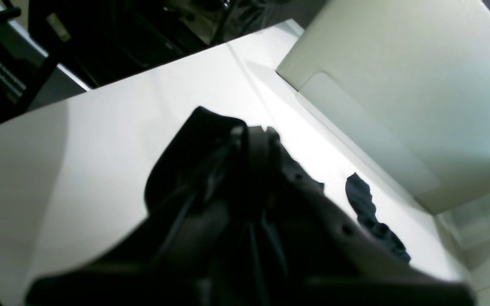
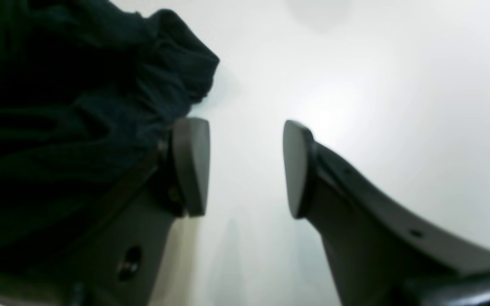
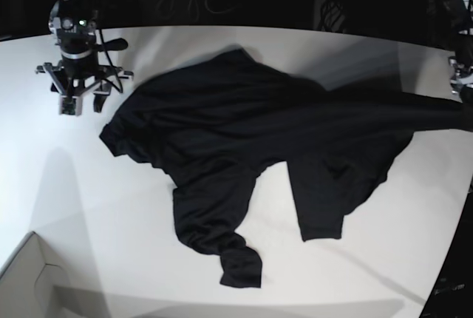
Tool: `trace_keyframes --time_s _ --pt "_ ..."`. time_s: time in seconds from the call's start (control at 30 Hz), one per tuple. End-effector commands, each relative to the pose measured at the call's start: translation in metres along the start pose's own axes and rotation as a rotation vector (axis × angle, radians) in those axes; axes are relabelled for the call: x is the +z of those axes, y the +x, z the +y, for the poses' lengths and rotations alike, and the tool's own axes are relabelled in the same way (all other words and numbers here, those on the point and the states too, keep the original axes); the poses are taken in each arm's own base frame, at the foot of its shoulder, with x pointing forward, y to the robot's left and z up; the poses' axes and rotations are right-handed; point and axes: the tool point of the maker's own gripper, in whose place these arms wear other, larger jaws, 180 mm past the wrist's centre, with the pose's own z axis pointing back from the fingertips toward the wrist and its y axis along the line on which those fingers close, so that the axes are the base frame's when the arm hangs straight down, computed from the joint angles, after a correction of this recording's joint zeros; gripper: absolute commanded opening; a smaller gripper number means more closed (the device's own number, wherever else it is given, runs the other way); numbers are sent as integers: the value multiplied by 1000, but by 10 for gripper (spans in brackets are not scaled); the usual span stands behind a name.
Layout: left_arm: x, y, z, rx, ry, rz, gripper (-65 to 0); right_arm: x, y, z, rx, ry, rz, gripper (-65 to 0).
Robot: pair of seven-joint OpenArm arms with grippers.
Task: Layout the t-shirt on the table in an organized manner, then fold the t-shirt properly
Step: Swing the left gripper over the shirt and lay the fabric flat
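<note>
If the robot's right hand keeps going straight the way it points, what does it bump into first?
Probably the bare white table. The open right hand points down at it, with the t-shirt just beside one finger.

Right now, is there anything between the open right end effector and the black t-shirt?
Nothing visible: only bare white table lies around the open right end effector, and the crumpled black fabric t-shirt sits right beside one finger.
</note>
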Motion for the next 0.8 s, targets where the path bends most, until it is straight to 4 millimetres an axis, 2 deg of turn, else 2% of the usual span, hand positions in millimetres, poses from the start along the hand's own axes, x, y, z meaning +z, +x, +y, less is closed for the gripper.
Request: trace_keyframes --time_s 0.0,0.2,0.33,0.43,0.57,0.67,0.77 --pt "4 13 -1 18 -7 -32 -648 4 16 7 1 20 -57 -367" --pt "16 20 15 53 32 -28 -648 6 11 31 10 81 -47 -367" --pt "6 27 5 59 1 -59 -648 7 12 38 13 101 -48 -367" --pt "-16 38 -19 64 -81 -85 -648 6 13 38 14 101 -50 -367" --pt "-51 50 -68 83 -226 -85 -648 7 10 35 19 95 -43 -367" --pt "-74 45 -98 38 -295 -89 -648 6 4 32 33 89 -25 -367" --pt "-94 31 -133 4 -374 -63 -648 8 -6 27 63 91 -3 -367"
